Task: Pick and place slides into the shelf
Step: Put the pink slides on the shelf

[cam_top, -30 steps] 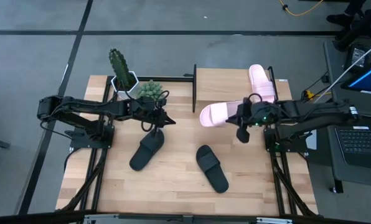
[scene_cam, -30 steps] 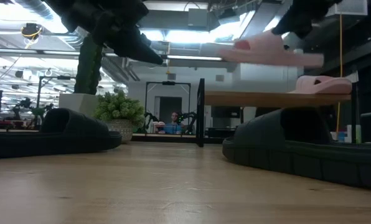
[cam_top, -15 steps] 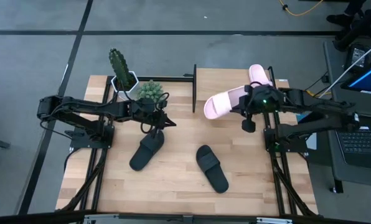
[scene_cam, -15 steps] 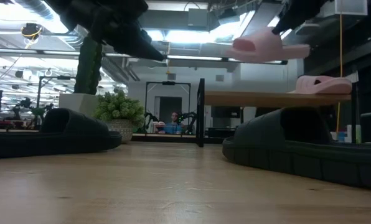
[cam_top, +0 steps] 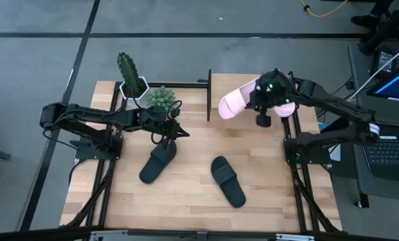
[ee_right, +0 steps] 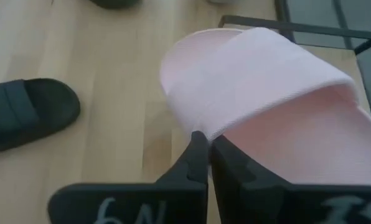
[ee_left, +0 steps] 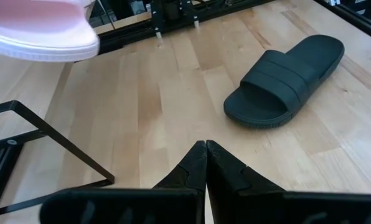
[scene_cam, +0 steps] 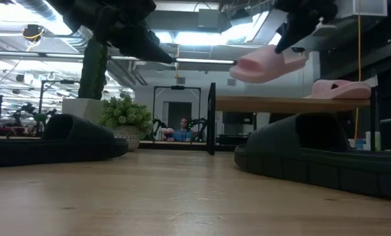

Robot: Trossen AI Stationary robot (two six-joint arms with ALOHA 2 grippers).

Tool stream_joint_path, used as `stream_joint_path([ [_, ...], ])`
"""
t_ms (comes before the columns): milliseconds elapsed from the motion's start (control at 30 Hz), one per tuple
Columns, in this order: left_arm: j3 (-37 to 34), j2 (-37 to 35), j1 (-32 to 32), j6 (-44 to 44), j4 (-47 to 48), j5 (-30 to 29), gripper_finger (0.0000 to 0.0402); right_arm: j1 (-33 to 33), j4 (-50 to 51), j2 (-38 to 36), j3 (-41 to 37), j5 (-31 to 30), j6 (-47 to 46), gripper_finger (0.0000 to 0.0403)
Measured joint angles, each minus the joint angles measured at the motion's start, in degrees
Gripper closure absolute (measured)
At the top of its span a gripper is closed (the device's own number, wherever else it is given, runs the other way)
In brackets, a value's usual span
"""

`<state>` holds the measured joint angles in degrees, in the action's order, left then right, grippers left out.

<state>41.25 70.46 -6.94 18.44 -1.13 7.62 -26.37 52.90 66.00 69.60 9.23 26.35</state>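
My right gripper (cam_top: 254, 104) is shut on a pale pink slide (cam_top: 236, 102) and carries it in the air above the shelf's light board (cam_top: 234, 84). The slide shows tilted in the low view (scene_cam: 267, 62). A second pink slide (scene_cam: 340, 88) lies sole-down on the shelf board (scene_cam: 274, 103), partly hidden under the right arm in the high view. Two black slides (cam_top: 158, 161) (cam_top: 227, 181) lie sole-down on the table. My left gripper (cam_top: 183, 132) hovers shut above the table, just beyond the left black slide's far end. My right gripper pinches the pink slide's wide strap at its edge (ee_right: 205, 129) between the two fingers. The fingers (ee_right: 195, 152) reach in from the table's right, slanting down. The slide is lifted clear and tilted, one end lower than the other.
Two potted plants, a cactus (cam_top: 128, 70) and a small green bush (cam_top: 161, 97), stand at the table's far left, close to the left gripper. The shelf's black frame (cam_top: 208, 94) rises at the board's left end. Bare wood lies along the near edge (cam_top: 186, 214).
My right gripper has moved toward the far edge, carrying the pink slide from over the table to above the shelf board. The slide has tipped from nearly level to tilted. The left arm has kept still.
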Motion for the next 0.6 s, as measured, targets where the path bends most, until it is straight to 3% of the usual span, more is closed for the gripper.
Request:
stream_joint_path([
  [333, 0.0, 0.0, 0.0, 0.0, 0.0, 0.0, 0.0402, -8.2, 10.4, 12.1, 10.7, 6.4, 10.7, 0.0396],
  [600, 0.0, 0.0, 0.0, 0.0, 0.0, 0.0, 0.0402, -13.7, 14.6, 18.2, 16.0, 7.1, 15.2, 0.0396],
])
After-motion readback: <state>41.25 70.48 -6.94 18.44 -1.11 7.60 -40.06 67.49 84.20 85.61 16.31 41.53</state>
